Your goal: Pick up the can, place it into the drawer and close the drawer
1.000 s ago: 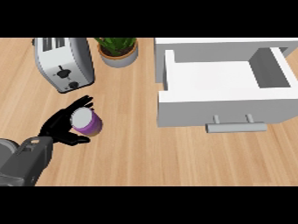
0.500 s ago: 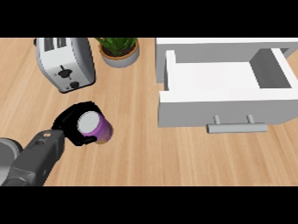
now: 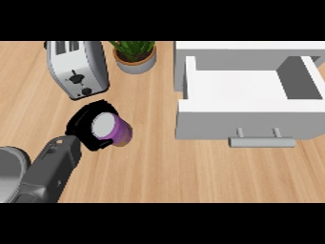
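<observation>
One can (image 3: 112, 130) is counted, one toaster (image 3: 77, 68), one potted plant (image 3: 134, 55) and one drawer (image 3: 253, 105) (its single handle (image 3: 262, 141) is included). One hand (image 3: 87, 125) is recorded on one grey forearm (image 3: 50, 169).

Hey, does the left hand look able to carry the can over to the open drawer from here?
Probably yes: the left hand is curled round the can, and only bare counter lies between it and the open drawer.

Grey forearm (image 3: 49, 171), black left hand (image 3: 86, 125), fingers (image 3: 94, 143) seemingly glossy
</observation>
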{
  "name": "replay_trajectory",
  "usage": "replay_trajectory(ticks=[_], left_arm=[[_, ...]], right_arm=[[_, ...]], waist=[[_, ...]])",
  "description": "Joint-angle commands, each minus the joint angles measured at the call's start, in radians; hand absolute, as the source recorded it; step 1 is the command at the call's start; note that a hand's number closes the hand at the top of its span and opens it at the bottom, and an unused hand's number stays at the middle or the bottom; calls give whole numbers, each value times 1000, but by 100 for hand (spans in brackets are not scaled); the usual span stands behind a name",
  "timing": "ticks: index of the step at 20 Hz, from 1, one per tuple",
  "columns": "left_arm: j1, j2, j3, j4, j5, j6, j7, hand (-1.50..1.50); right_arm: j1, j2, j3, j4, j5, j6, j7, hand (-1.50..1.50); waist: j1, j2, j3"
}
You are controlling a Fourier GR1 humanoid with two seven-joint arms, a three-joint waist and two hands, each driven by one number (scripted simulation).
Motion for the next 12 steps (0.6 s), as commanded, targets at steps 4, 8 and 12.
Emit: replay_trajectory(ticks=[4,8,12], left_arm=[[36,-72,136,-98,108,363,-66,150],[10,-159,95,-283,106,492,7,150],[57,-172,37,-513,114,561,156,150]], right_arm=[[-9,4,-21,-1,-7,-34,12,-150],[-16,3,1,-13,6,-38,18,-150],[50,7,18,-74,-22,-69,23,-150]], waist=[[29,-9,2],[29,-11,2],[18,-10,2]])
